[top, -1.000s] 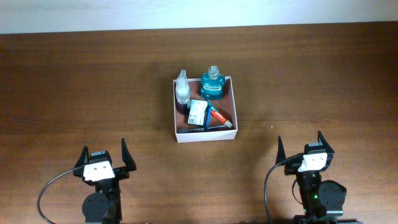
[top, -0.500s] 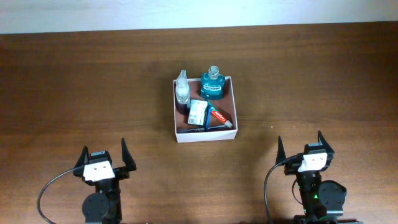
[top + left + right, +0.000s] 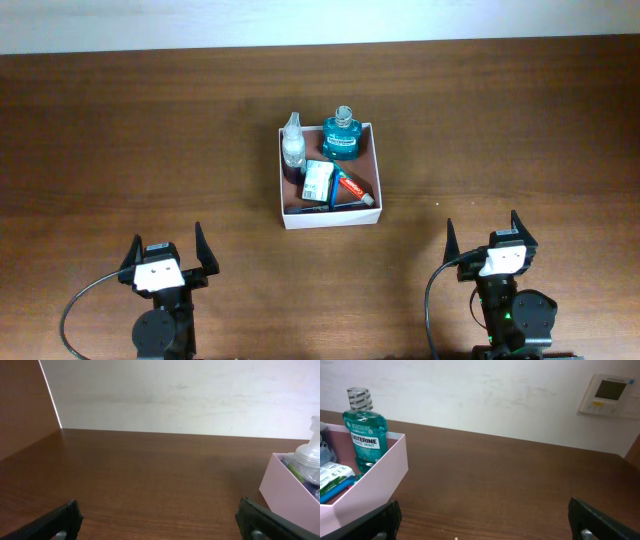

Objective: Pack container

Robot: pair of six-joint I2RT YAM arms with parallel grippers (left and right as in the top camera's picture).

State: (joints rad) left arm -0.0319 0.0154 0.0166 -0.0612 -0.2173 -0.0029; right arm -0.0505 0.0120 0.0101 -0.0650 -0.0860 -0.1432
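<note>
The container (image 3: 330, 218), a square white-walled box with a reddish-brown inside, sits at the table's centre. It holds a teal mouthwash bottle (image 3: 341, 134), a clear bottle (image 3: 292, 146), a green-and-white carton (image 3: 318, 180), a small tube (image 3: 355, 188) and a blue item along the front wall. My left gripper (image 3: 166, 253) is open and empty at the front left. My right gripper (image 3: 484, 236) is open and empty at the front right. The left wrist view shows the container's wall (image 3: 290, 495) at right; the right wrist view shows it (image 3: 375, 477) at left with the mouthwash bottle (image 3: 364, 430).
The dark wooden table (image 3: 130, 130) ends at a white wall along the far edge. A wall thermostat (image 3: 610, 394) shows in the right wrist view. A small white speck (image 3: 437, 205) lies on the table ahead of my right gripper.
</note>
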